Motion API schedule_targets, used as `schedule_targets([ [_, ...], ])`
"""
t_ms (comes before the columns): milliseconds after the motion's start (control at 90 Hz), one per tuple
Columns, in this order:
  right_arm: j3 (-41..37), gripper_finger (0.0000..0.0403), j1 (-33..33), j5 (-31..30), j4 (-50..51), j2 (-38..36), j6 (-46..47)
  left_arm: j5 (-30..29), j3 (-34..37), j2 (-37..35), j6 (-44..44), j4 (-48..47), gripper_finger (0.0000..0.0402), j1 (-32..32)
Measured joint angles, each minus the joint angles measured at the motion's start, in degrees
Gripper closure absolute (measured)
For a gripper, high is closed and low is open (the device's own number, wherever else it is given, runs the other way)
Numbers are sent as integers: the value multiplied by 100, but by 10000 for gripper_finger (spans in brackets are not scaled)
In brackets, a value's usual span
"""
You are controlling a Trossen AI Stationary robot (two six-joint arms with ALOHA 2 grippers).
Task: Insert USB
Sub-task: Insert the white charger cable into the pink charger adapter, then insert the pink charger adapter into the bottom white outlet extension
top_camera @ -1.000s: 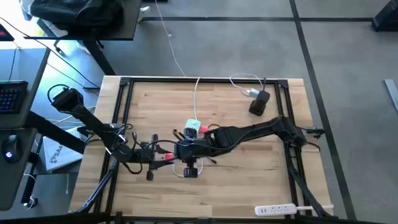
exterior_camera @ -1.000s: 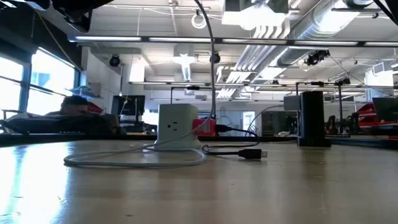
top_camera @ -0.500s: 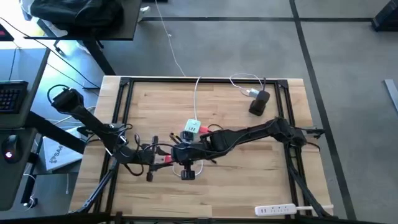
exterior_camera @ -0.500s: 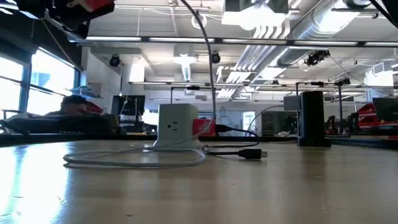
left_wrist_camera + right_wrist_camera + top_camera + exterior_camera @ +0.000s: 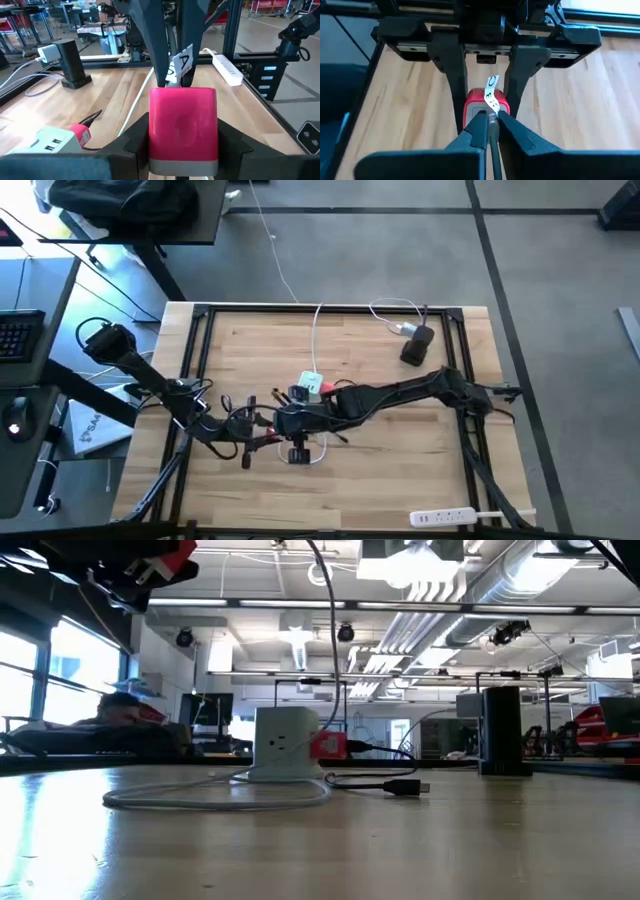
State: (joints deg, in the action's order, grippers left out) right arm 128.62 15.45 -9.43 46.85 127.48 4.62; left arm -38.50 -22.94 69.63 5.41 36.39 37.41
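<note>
The left gripper [image 5: 182,150] and the right gripper [image 5: 490,125] meet above the table's [image 5: 380,470] front middle, the left clamped on the red-pink charger block, the right on the end of the labelled cable. Just behind them a white charger cube [image 5: 283,742] rests on the wood, ringed by a white cable [image 5: 215,795].

Both arms matte black, slim links, chunky joints, loose black cables looped along them. Left pincer [image 5: 182,150]: angular black fingers. Right pincer [image 5: 490,127]: tapered black fingers on a wide black crossbar with boxy housing.
</note>
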Motion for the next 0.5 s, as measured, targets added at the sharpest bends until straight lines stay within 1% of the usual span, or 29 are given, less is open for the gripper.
schedule_targets([
  [167,48,330,116,-63,334,-63,-702,109,-20,-4,453,-197,282,-32],
  [267,114,289,241,-242,347,-72,-1396,496,-24,-15,828,-295,282,-150],
  [311,132,270,311,-303,287,-82,-1907,768,-20,-13,1047,-338,282,-242],
  [389,145,235,424,-354,218,-58,-2789,1449,-15,-13,1502,-349,282,-454],
  [456,146,209,510,-352,170,37,-3215,2132,-13,-13,1969,-419,282,-650],
  [500,144,192,531,-356,150,103,-3438,2488,-13,-13,2244,-470,282,-752],
])
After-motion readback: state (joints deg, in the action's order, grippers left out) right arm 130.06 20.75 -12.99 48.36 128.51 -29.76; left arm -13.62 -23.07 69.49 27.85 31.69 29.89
